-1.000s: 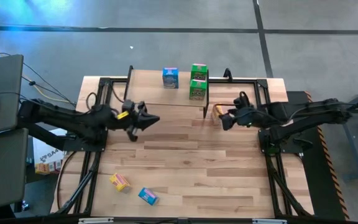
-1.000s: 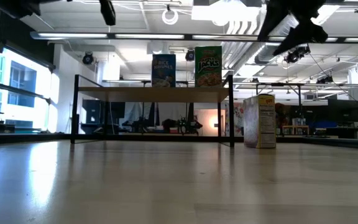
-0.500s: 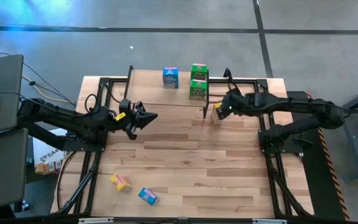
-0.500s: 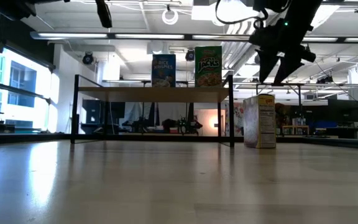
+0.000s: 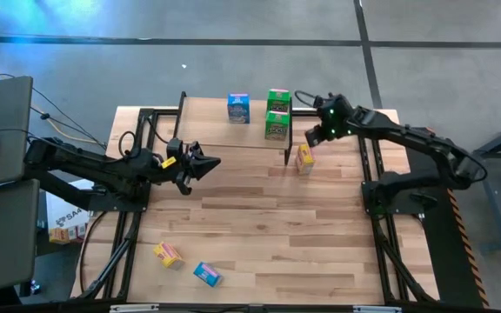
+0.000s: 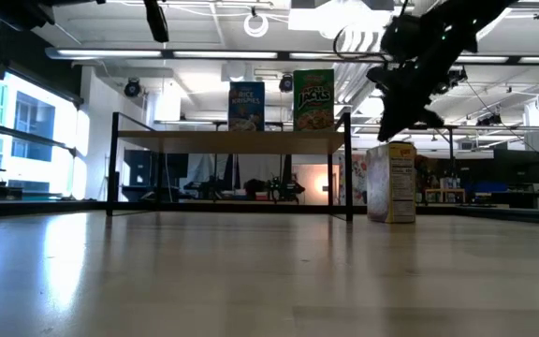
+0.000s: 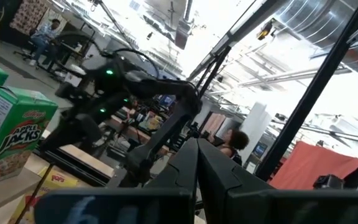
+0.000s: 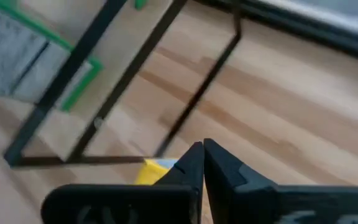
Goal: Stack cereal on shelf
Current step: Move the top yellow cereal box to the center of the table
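A: Eyes on the right gripper [image 5: 313, 137] — it is hanging in the air above the far right part of the table [image 5: 277, 235], just off the right end of the shelf [image 5: 207, 117]. In its own wrist camera the two fingers [image 8: 194, 163] are pressing together with nothing between them.

B: And right beneath it a yellow box [image 5: 304, 157] is standing upright on the table, just beside the shelf's right legs. The level camera is showing that box [image 6: 391, 182] with the gripper's fingertips right at its top edge.

A: On the shelf top three boxes are standing. A blue box [image 5: 238, 108] is sitting near the middle of the far edge, and two green boxes [image 5: 277, 114] are lining up one behind the other at the right end.

B: The left gripper [image 5: 211, 162] is waiting over the table in front of the shelf, toward its left half. Its jaws are closed too, empty, as its wrist camera is showing the fingers [image 7: 197, 165] meeting at the tip.

A: Down at the near edge, toward the left corner, two more boxes are lying flat: another yellow one [image 5: 167, 254] and, just beside it, a second blue one [image 5: 206, 274]. Both are well apart from either arm.
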`<act>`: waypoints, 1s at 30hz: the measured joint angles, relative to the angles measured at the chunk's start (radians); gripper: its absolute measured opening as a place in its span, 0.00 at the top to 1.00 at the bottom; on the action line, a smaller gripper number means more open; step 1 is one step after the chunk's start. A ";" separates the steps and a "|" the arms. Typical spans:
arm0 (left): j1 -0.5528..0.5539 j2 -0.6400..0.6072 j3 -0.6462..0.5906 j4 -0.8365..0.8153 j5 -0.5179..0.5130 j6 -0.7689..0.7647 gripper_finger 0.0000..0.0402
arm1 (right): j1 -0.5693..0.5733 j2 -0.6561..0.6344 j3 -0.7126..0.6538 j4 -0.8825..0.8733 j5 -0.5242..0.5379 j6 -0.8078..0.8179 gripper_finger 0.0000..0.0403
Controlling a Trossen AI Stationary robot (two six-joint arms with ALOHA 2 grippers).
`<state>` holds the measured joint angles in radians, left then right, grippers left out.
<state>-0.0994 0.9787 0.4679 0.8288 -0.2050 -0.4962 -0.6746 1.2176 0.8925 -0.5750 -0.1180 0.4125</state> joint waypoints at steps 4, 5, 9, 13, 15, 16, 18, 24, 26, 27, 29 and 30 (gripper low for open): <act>0.000 0.000 0.000 0.000 0.000 0.000 1.00 | -0.094 0.070 -0.001 0.004 -0.213 0.009 0.99; 0.000 0.000 0.000 0.000 0.000 0.000 1.00 | -0.111 0.087 -0.001 0.004 -0.255 0.009 1.00; 0.000 0.000 0.000 0.000 0.000 0.000 1.00 | -0.143 0.141 -0.001 -0.002 -0.352 -0.006 1.00; 0.000 0.000 0.000 -0.001 0.000 0.000 1.00 | -0.131 0.174 -0.001 -0.007 -0.361 -0.027 1.00; 0.000 0.000 0.000 -0.001 0.000 0.001 1.00 | -0.123 0.178 -0.001 -0.003 -0.356 -0.028 1.00; 0.000 0.000 0.000 -0.001 0.000 0.001 1.00 | -0.119 0.178 -0.001 0.002 -0.356 -0.028 1.00; 0.000 0.000 0.000 -0.001 0.000 0.002 1.00 | -0.110 0.178 -0.001 -0.004 -0.357 -0.029 1.00; 0.001 0.000 0.000 -0.002 0.000 0.002 1.00 | -0.081 0.174 -0.001 -0.094 -0.358 -0.061 1.00; 0.001 0.000 0.000 -0.002 0.000 0.002 1.00 | -0.060 0.174 -0.001 -0.108 -0.358 -0.074 1.00; 0.001 0.000 0.000 -0.002 0.000 0.002 1.00 | -0.049 0.174 -0.001 -0.114 -0.359 -0.076 1.00; 0.001 0.000 0.000 -0.002 0.000 0.002 1.00 | -0.024 0.169 -0.001 -0.140 -0.356 -0.079 1.00; 0.001 0.000 0.000 -0.002 0.000 0.002 1.00 | -0.010 0.166 -0.001 -0.147 -0.355 -0.081 1.00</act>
<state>-0.0986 0.9787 0.4679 0.8265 -0.2047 -0.4942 -0.6846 1.3835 0.8917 -0.7220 -0.4728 0.3319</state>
